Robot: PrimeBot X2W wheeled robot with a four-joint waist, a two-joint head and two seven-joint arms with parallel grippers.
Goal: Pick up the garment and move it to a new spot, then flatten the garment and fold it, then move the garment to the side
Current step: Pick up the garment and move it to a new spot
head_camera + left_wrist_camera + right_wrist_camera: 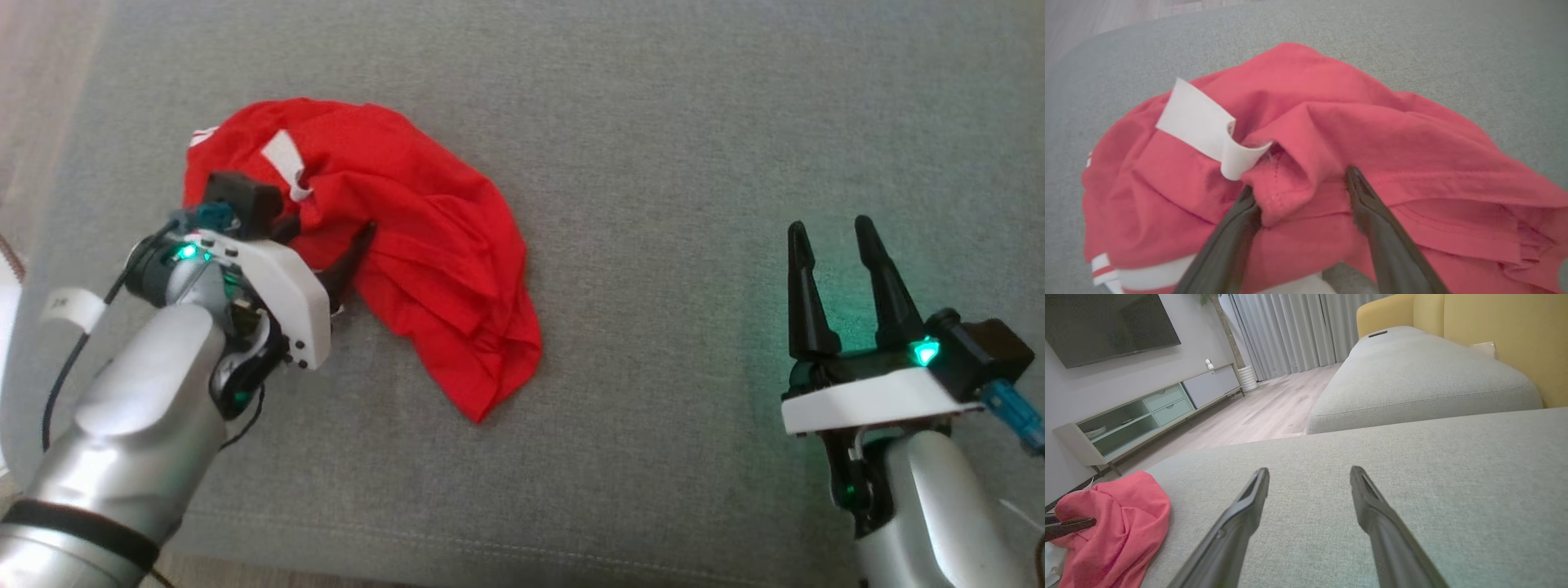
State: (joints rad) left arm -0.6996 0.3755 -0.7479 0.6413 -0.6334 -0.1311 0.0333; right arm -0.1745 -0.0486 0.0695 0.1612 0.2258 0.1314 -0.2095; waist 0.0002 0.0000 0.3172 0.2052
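Red cloth bunches between the spread fingers of my left pincer [1299, 179]: the garment [408, 245] lies crumpled on the grey cushion [653, 122], and the tips straddle a ridge of hem with nothing clamped yet. Its long axis runs crosswise to this pincer, trailing off to its right. My right pincer [830, 226] also stands apart and empty, with the heap well off to its left. The left arm is plainly nearer, so I judge it should close and lift.

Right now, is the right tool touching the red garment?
No, the right tool sits over bare grey cushion, apart from the red garment.
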